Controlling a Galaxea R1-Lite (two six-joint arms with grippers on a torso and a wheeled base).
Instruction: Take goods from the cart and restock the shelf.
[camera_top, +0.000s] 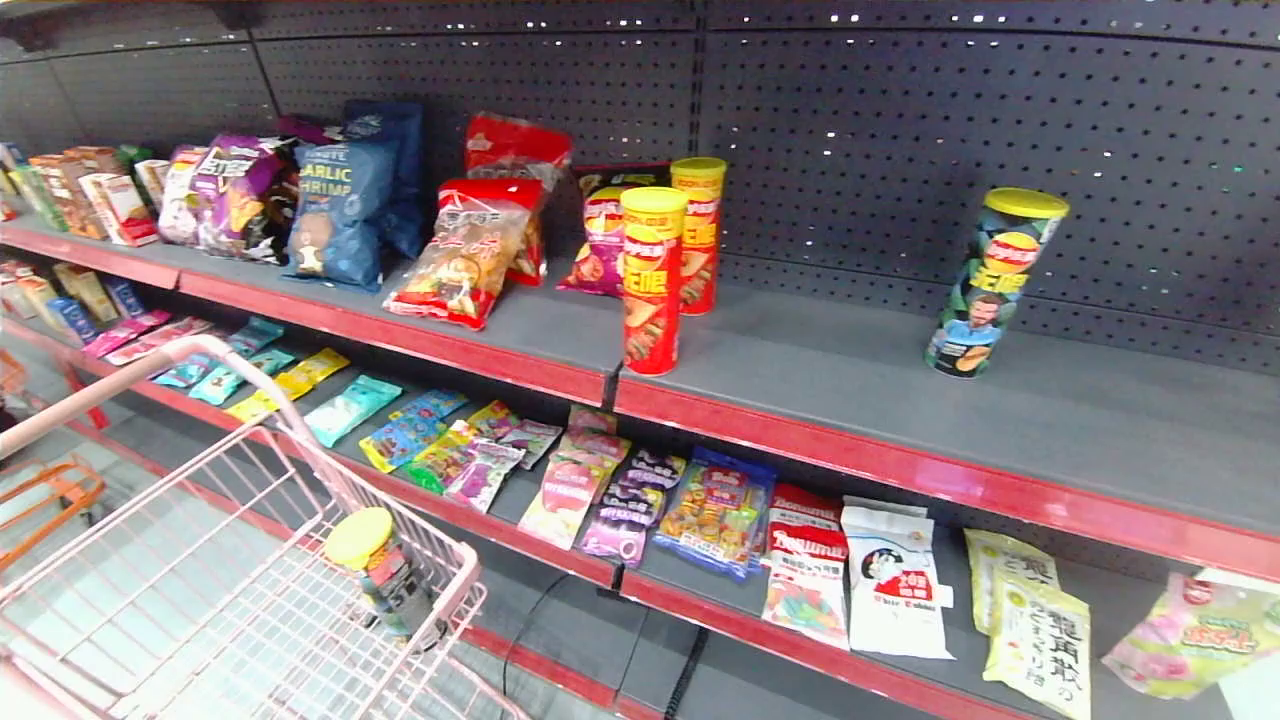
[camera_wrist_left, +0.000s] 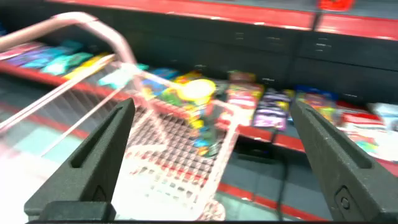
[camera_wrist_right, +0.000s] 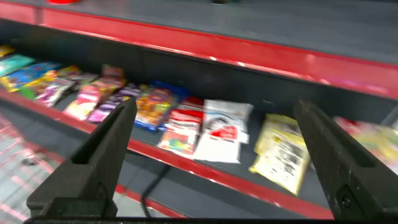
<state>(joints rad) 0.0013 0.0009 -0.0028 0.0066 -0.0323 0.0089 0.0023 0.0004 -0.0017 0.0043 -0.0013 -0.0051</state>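
The left pincer (camera_wrist_left: 212, 104) is spread wide and holds nothing. It faces the cart (camera_top: 300, 440), with the yellow-lidded can (camera_wrist_left: 202, 118) seen between its fingers but farther off. The right pincer (camera_wrist_right: 214, 104) is also spread and empty, and points at the packets on the lower shelf (camera_wrist_right: 186, 165).

The can (camera_top: 385, 565) stands upright in the cart's corner nearest the shelving, close against the pink wire wall. The step in hand looks like the pick-up, with nothing yet gripped. The next move probably calls for the left pincer to come down over the cart's rim, close around the can's body and lift it straight up clear of the wires.

The upper shelf (camera_top: 1000, 440) has a bare grey stretch toward its right end. There a matching dark can (camera_top: 990, 285) stands alone, set back from the red front edge. Two red cans (camera_top: 652, 280) stand well apart from it, near the joint between shelf boards. Behind is a dark perforated back panel (camera_top: 900, 120).
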